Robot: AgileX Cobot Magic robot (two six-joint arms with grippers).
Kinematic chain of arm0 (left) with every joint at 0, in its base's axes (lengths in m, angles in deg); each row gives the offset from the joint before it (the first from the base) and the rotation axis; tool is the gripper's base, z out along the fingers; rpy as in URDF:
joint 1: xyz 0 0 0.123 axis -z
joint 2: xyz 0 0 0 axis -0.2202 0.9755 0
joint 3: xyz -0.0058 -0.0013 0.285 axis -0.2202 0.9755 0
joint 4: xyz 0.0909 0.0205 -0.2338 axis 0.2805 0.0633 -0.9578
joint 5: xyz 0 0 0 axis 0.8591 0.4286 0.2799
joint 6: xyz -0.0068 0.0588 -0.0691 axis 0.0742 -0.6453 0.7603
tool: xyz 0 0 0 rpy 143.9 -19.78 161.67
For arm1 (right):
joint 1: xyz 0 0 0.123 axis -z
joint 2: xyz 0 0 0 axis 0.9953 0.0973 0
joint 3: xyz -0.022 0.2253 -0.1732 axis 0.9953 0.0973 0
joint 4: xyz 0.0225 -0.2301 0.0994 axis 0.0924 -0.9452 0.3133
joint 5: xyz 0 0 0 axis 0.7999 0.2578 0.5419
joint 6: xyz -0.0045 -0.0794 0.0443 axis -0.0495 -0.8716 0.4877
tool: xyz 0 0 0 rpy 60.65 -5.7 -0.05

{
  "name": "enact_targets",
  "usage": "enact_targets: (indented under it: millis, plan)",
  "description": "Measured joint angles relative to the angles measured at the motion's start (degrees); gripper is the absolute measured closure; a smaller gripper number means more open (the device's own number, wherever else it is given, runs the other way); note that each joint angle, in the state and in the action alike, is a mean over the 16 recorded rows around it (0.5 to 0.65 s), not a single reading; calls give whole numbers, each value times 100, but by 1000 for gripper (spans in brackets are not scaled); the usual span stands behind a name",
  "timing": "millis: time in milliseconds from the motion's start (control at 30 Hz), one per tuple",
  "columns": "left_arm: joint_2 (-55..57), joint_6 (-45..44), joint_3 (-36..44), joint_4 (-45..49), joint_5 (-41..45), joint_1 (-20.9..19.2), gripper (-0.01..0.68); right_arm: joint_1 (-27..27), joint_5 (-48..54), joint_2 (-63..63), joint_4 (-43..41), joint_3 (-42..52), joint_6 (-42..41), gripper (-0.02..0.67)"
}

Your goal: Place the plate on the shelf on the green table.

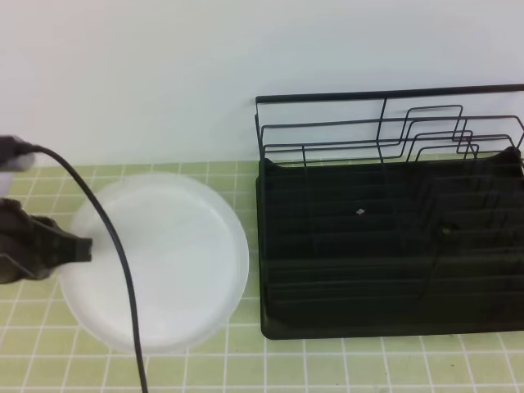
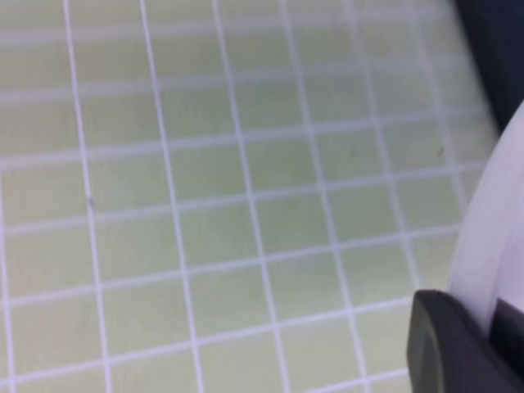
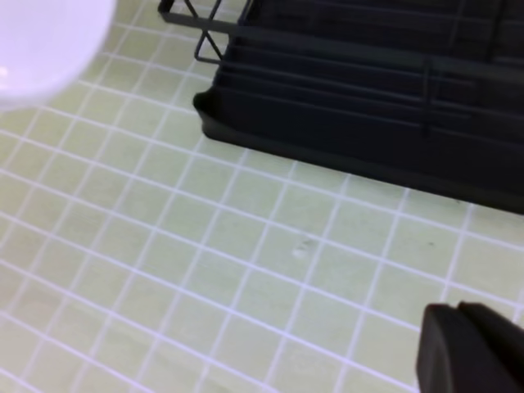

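My left fingers [image 1: 82, 248] were closed on the left rim of the plate [image 1: 155, 262], one black pad above the rim and one below it, as the left wrist view showed at its lower right corner. My right fingers [image 3: 471, 348] were closed on nothing and hung over bare green tabletop [image 3: 205, 270] in front of the shelf [image 3: 368, 106].

The plate was just left of the shelf [image 1: 385, 246] and apart from it. I could not tell whether it lay flat on the tiles or was already raised a little.

Hazards judged from this position:

- Edge grip. The hold took one narrow point of the rim, so the far side of the plate was unsupported. A quick lift would probably have let it droop or pivot between the pads.
- Slip. The rim looked smooth and shallow, and a sideways jerk could have pulled it free.
- Collision. The near wall of the tray and the wire dividers [image 1: 426, 135] stood in the travel path. A low carry would likely have struck them.
- Cable. A black cable [image 1: 119, 262] crossed over the plate and could have snagged.
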Motion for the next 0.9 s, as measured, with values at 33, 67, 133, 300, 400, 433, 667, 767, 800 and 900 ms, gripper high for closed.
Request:
enact_targets:
  millis: [33, 67, 133, 300, 400, 433, 667, 767, 800, 900]
  plan:
    - [-131, -42, 0, -87, 17, 0, 673, 0, -2, 0, 77, 0, -33, 652]
    - [-258, -101, 0, -193, 40, 0, 673, 0, -6, 0, 168, 0, -78, 652]
    - [-490, -254, 0, -447, 106, 0, 673, 0, -24, 0, 394, 0, -204, 651]
    - [-911, -691, 0, -1219, 334, 2, 673, 0, -123, 5, 1173, 0, -701, 625]
    - [-1053, -1008, 0, -1747, 526, 14, 673, 0, -205, 27, 1680, 0, -1033, 581]
    - [-1084, -1109, 0, -1914, 592, 26, 673, 0, -234, 39, 1847, 0, -1145, 561]
    - [-1162, -1531, 0, -2683, 873, 308, 673, 0, -398, 240, 2954, 0, -1825, 400]
    - [-1162, -1565, 0, -2830, 848, 544, 673, 0, -432, 391, 3314, 0, -1966, 340]
    - [-1160, -1570, 0, -2865, 825, 635, 673, 0, -435, 447, 3425, 0, -2006, 323]
    - [-1150, -1542, 0, -2904, 708, 933, 673, 0, -429, 622, 3763, 0, -2144, 287]
